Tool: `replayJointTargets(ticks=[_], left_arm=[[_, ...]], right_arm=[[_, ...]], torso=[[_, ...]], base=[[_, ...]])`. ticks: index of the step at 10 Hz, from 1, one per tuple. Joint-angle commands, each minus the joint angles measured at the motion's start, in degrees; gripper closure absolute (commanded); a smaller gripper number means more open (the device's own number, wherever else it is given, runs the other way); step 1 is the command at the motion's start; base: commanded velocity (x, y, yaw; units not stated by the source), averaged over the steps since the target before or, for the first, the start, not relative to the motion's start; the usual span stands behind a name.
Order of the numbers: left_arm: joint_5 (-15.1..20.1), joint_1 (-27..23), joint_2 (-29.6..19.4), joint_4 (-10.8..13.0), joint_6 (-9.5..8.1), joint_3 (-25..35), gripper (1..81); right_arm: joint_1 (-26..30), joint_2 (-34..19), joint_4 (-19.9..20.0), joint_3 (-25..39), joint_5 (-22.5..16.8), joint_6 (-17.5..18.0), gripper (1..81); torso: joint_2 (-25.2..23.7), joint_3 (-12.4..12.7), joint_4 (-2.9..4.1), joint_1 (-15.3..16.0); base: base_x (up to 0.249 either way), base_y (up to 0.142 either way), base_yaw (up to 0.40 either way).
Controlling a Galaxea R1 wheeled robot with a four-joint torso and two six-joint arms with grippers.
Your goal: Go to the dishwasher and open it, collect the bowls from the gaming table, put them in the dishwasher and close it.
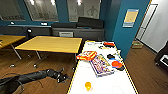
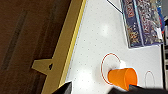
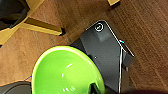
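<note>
The left gripper, grip state unclear, is reaching toward the small orange plastic cup at the lower centre of the white-topped gaming table; the glossy green bowl is riding at the right wrist, apparently already collected.

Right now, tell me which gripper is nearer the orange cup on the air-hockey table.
Left. The left gripper hovers beside the table edge near the orange cup; the right carries a green bowl above the floor.
</note>
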Motion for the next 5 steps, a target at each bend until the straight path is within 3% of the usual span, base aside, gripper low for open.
replayJointTargets(ticks=[1,5], left_arm=[[2.58,-8.21,2.16,1.16,-0.25,-2.99,1.0],[2.49,-7.25,6.64,1.43,-0.25,-4.92,1.0]], right_arm=[[0.99,-2.29,-1.28,0.86,-2.69,0.06,81.1],[1.35,-1.76,-1.37,0.86,-3.56,0.06,81.1]], torso=[[0.00,0.00,0.00,0.00],[0.00,-0.02,0.00,0.00]], base=[[0.000,0.000,0.000],[0.000,0.000,0.000]])
